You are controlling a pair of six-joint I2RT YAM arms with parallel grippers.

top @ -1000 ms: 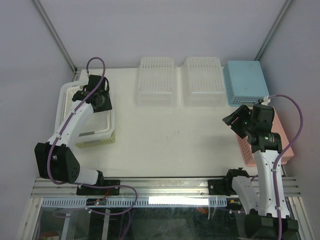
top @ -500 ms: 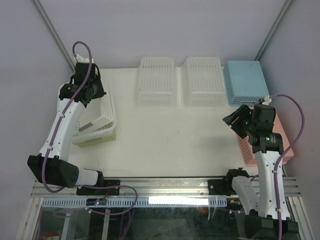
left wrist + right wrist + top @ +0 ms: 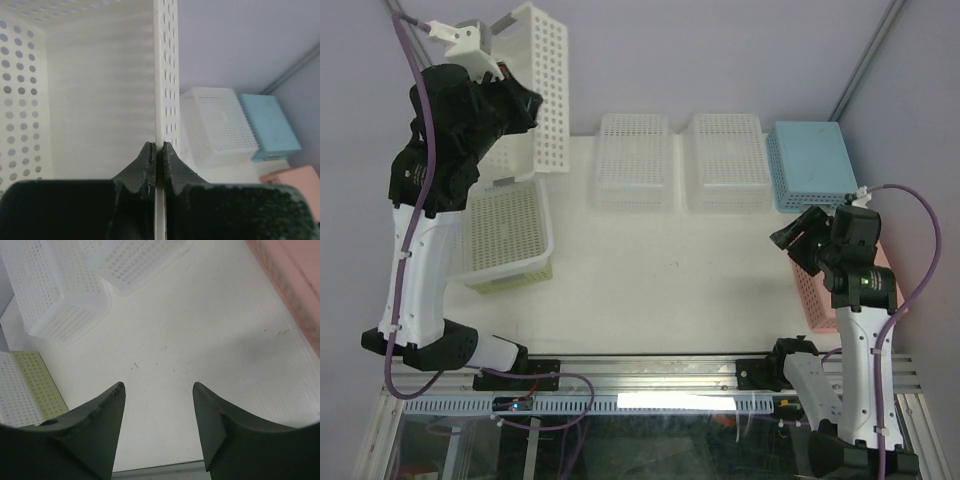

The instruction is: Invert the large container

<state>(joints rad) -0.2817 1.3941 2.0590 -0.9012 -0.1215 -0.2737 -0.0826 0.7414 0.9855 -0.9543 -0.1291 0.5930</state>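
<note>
Left gripper [image 3: 156, 147] risen, clamped on solid-base white basket [image 3: 545, 90] wall | another white basket exposed on yellow-green basket [image 3: 520, 277] | right gripper [image 3: 158, 385] half-open

**White table between pale violet walls**

The table [image 3: 670, 275] is white and matt, with a few small dark marks near its middle. Plain pale violet walls [image 3: 720, 50] close it at the back and on both sides. In the back right corner a grey metal post [image 3: 866, 58] goes up, slanted in the top view. A silver metal rail [image 3: 650, 370] runs along the near edge of the table. Below the rail there is a clear pane [image 3: 650, 450], and a bright strip of light reflects at its upper edge. The light is soft and even, and the shadows on the table are faint.
</note>
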